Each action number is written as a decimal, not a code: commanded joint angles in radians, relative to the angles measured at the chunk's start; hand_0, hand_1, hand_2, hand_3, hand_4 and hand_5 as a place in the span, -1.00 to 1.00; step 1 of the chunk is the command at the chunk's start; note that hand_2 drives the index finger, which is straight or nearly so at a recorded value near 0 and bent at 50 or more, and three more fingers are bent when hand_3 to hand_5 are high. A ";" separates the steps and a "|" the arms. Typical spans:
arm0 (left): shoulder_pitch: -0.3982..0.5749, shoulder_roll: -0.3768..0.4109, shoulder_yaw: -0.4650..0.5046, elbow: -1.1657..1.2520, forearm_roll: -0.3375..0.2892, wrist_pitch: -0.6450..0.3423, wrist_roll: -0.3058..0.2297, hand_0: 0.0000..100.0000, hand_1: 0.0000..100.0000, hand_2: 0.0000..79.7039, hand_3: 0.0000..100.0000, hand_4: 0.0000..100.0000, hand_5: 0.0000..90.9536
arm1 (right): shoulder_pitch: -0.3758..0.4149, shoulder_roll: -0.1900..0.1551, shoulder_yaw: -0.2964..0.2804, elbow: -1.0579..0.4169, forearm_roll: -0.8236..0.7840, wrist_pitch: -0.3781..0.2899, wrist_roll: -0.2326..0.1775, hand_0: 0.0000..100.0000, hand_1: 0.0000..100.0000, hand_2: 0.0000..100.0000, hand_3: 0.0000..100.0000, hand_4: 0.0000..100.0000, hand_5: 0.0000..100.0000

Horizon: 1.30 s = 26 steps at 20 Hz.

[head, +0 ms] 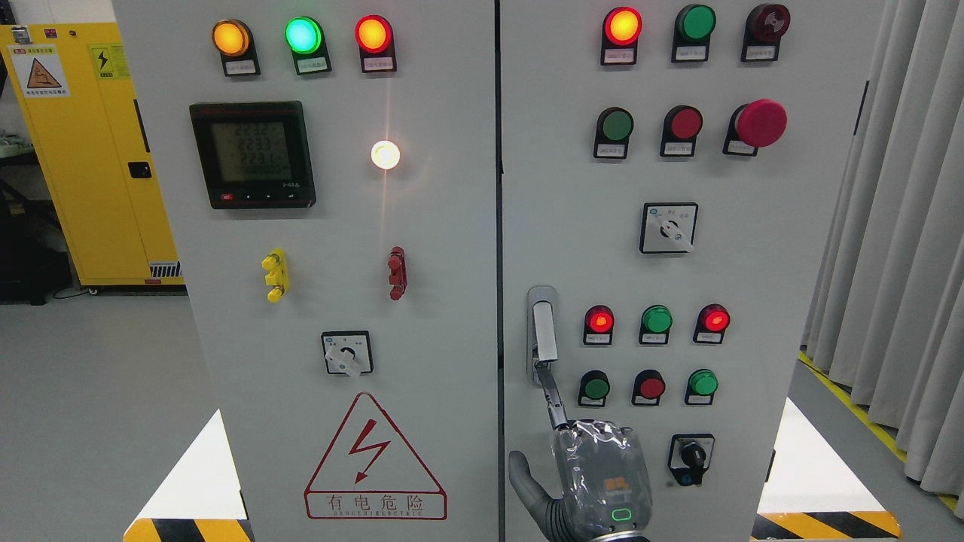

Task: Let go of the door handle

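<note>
The silver door handle [544, 331] stands upright in its recess at the left edge of the cabinet's right door [753, 271]. My right hand [595, 474] is below it, its back wrapped in clear film and facing the camera. One finger [553, 399] stretches straight up, and its tip meets the handle's lower end. The thumb [523, 482] is spread out to the left, away from the handle. Nothing is closed around the handle. The other fingers are hidden behind the hand. My left arm does not show.
Both cabinet doors are shut, with the seam [498, 226] just left of the handle. Indicator lamps, push buttons [651, 388] and a rotary switch [690, 458] sit to the right of the hand. A yellow cabinet [83, 150] stands at the far left and grey curtains [896, 226] hang at the right.
</note>
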<state>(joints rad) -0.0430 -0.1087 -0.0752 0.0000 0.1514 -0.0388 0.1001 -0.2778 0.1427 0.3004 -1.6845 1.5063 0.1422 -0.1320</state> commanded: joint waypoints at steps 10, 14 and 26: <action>0.000 0.000 0.000 -0.012 0.001 0.000 0.000 -0.76 0.11 -1.00 -1.00 -1.00 -1.00 | 0.012 0.000 0.002 -0.003 0.000 0.000 -0.001 -0.05 -0.27 -1.00 1.00 0.98 1.00; 0.000 0.000 0.000 -0.012 0.001 0.000 0.000 -0.76 0.11 -1.00 -1.00 -1.00 -1.00 | 0.014 0.000 0.002 -0.004 0.000 0.000 -0.001 -0.05 -0.27 -1.00 1.00 0.99 1.00; 0.000 0.000 0.000 -0.012 -0.001 0.000 0.000 -0.76 0.11 -1.00 -1.00 -1.00 -1.00 | 0.020 -0.002 0.011 -0.031 -0.002 -0.007 -0.011 -0.05 -0.27 -1.00 0.98 0.97 1.00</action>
<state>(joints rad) -0.0430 -0.1087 -0.0752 0.0000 0.1513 -0.0388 0.1001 -0.2630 0.1425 0.3036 -1.6921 1.5056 0.1430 -0.1320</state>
